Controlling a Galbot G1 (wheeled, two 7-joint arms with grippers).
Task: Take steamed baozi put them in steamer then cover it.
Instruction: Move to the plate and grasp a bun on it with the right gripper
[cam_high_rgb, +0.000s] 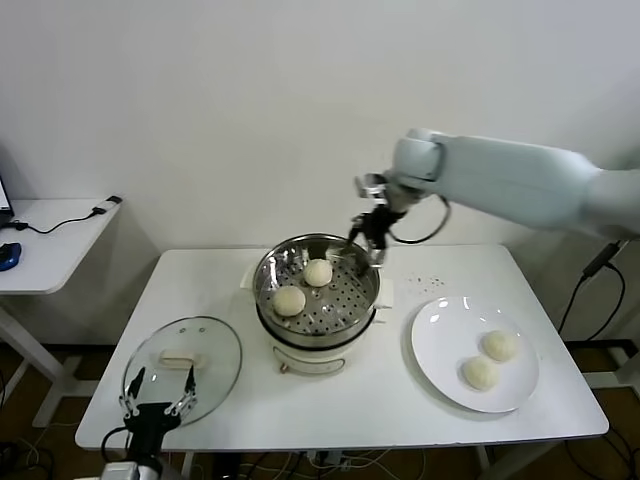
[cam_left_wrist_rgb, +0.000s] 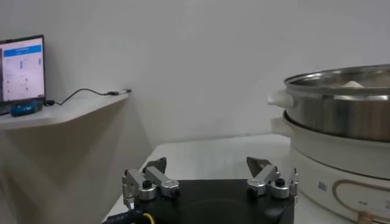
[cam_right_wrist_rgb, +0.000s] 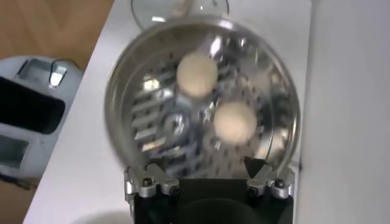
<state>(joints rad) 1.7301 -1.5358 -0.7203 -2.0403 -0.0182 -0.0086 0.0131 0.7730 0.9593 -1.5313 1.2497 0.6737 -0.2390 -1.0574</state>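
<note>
Steamer beneath raised, open right claw

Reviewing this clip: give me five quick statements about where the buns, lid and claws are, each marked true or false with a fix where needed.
1. Two baozi lie in the steamer. True.
2. The plate is empty. False: two buns sit on it.
3. The glass lid covers the steamer. False: it lies on the table, on the robot's left of the steamer.
4. The right claw is open above the steamer's far rim, holding nothing. True.
5. The left claw grips the lid handle. False: it is open, near the lid's front edge.
</note>
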